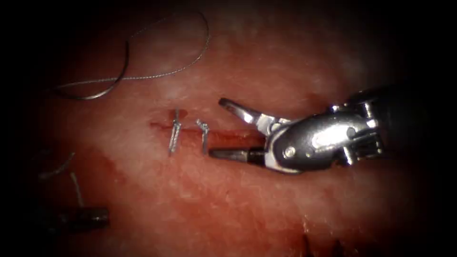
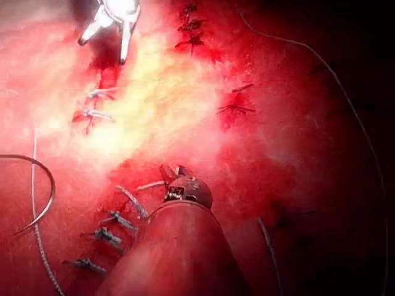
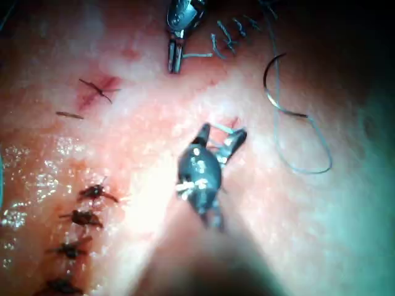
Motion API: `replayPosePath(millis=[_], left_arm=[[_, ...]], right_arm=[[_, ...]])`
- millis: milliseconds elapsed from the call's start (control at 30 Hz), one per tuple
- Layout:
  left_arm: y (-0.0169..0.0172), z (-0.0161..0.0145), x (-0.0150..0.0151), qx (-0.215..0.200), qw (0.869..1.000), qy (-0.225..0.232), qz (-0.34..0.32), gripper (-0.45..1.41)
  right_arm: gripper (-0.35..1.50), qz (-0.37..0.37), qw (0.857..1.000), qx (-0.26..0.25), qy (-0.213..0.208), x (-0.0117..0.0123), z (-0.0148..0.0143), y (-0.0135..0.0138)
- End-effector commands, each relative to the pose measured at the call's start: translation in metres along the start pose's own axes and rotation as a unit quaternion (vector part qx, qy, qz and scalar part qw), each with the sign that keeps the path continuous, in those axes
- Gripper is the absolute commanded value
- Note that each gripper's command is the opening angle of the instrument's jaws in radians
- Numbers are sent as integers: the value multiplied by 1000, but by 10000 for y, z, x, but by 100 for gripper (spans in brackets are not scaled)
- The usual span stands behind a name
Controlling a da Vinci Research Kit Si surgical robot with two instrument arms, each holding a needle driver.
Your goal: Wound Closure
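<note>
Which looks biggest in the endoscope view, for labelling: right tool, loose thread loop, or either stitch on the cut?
1. Thread loop, widest span.
2. Right tool, jaws open, holding nothing; nearness may inflate it.
3. The stitches, alike.

No readable text or markings — apparently none — anywhere.

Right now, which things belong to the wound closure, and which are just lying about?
In use: pink pork tissue with its cut; two grey stitches; right arm's steel claw, open, empty, at the cut; left arm's dark tool, holding a short cut piece of thread; curved steel needle and grey thread, loose on the tissue, upper left of the cut.
Lying about: short cut thread ends; red fluid.
</note>
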Motion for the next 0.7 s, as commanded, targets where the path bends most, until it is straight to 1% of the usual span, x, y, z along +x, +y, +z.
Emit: replayPosePath(millis=[33, 67, 133, 200, 267, 300, 367, 433, 500, 533, 633, 700], left_arm=[[8, 4, -16, 8, 999, -5, -33, 66], [5, 2, -20, 12, 999, -7, -43, 78], [2, -4, -22, 16, 999, -9, -49, 86], [0, -13, -19, 14, 998, -9, -58, 88], [3, -32, -2, 15, 997, -5, -72, 88], [7, -44, 12, 8, 997, 8, -79, 84], [10, -57, 34, -10, 995, 27, -94, 84], [12, -78, 83, -45, 989, 80, -113, 84], [11, -85, 107, -58, 985, 102, -127, 83], [7, -89, 129, -76, 981, 115, -138, 83], [-4, -88, 149, -91, 978, 127, -141, 79], [-17, -82, 157, -84, 978, 124, -142, 73]], right_arm=[[147, 2, 1000, 1, 0, -1, 6, -11], [147, 2, 1000, 1, 0, -1, 6, -11], [147, 1, 1000, 2, -1, -2, 6, -11], [145, 1, 1000, 3, -2, -2, 6, -11], [145, 1, 1000, 4, -3, -2, 6, -11], [145, 1, 1000, 4, -3, -2, 6, -11], [145, 1, 1000, 5, -4, -2, 6, -11], [145, 1, 1000, 6, -5, -2, 6, -11], [145, 1, 1000, 8, -6, -2, 6, -11], [145, 1, 1000, 8, -6, -2, 6, -11], [145, 1, 1000, 7, -6, -2, 6, -11], [145, 1, 1000, 7, -6, -2, 6, -11]])
